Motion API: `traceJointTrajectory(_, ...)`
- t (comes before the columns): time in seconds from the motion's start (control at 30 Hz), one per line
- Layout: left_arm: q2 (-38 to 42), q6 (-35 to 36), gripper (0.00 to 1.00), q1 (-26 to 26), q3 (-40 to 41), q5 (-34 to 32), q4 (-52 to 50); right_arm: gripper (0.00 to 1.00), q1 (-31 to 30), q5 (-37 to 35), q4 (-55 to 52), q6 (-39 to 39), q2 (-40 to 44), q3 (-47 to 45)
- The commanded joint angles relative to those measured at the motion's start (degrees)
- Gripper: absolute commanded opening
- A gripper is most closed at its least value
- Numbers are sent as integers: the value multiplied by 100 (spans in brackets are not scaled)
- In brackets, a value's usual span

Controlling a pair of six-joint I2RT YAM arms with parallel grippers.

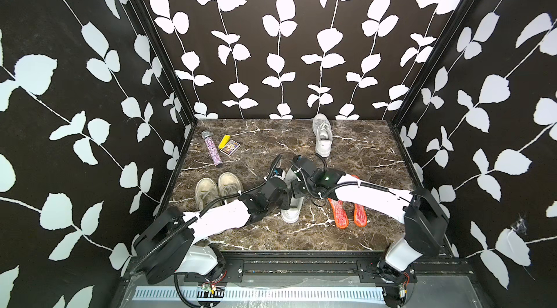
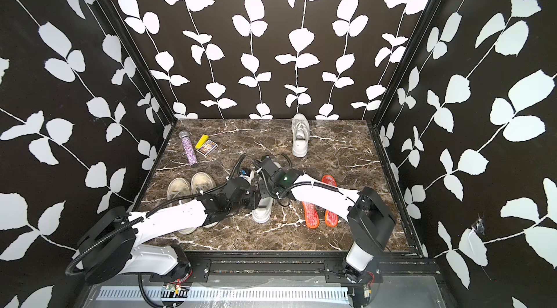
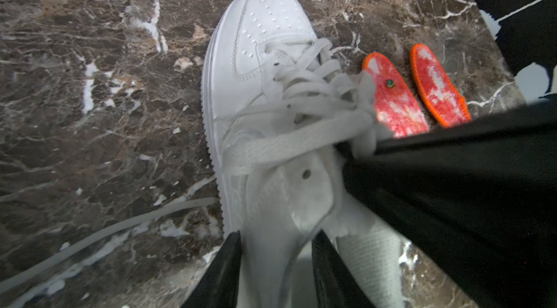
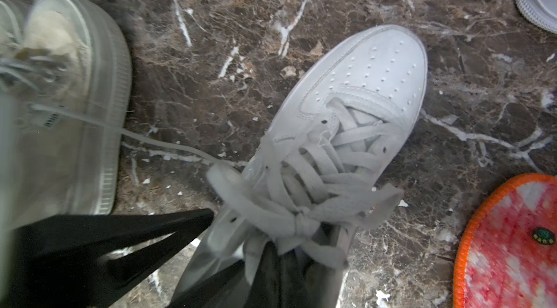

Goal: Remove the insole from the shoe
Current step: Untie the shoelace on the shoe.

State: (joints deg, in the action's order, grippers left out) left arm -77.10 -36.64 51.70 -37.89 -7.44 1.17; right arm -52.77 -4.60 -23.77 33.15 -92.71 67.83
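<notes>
- Only the top views take in the whole surface (image 1: 370, 152). A glitter microphone (image 1: 212, 149), a yellow box (image 1: 224, 140) and a card pack (image 1: 230, 148) lie well beyond the left jaws, and a second white shoe (image 1: 322, 136) lies well ahead of the right jaws. In these views both sets of jaws are hidden beneath the wrists
- The wrist views show the close work: the white shoe (image 3: 256, 50) lies directly under both jaws, toe pointing away from them, laces tied
- Left jaws: partway apart, with the fingers (image 3: 229, 270) astride the shoe's collar wall
- Right jaws: partway apart, with one dark fingertip (image 4: 272, 267) sunk in the shoe's mouth beneath the lace knot (image 4: 297, 222) and the other outside the shoe. I cannot tell what they pinch there, if anything
- The insole is hidden inside the shoe. A pale woven strip (image 3: 370, 261) shows between the two sets of jaws, and I cannot tell whether it is insole or lining
- Two orange insoles (image 3: 394, 101) lie flat just beside the right jaws, on the side away from the left ones, partly hidden by the right arm
- Worn beige sneakers (image 4: 69, 95) sit just beside the left jaws, blurred in the right wrist view
</notes>
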Motion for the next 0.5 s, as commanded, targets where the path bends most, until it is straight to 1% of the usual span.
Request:
traceJointTrajectory(0.0,-66,127,42,-10,-296,-191,82,0,-20,117,231,-79,421,-151)
traceJointTrajectory(0.07,-97,6,42,-97,-292,-293,192,0,-19,139,259,-131,510,-207)
traceJointTrajectory(0.13,-207,-65,41,-187,-263,-223,419,0,-15,144,292,-150,570,-256)
traceJointTrajectory(0.2,-372,-89,36,-262,-330,-123,468,0,-21,131,328,-145,658,-335)
traceJointTrajectory(0.3,-588,-102,26,-316,-495,-173,268,0,-18,16,334,-144,815,-446)
traceJointTrajectory(0.37,-693,-144,16,-374,-582,-208,87,0,-14,-120,330,-167,979,-535)
traceJointTrajectory(0.47,-712,-183,8,-446,-546,-215,41,0,-22,-444,377,-205,1247,-710)
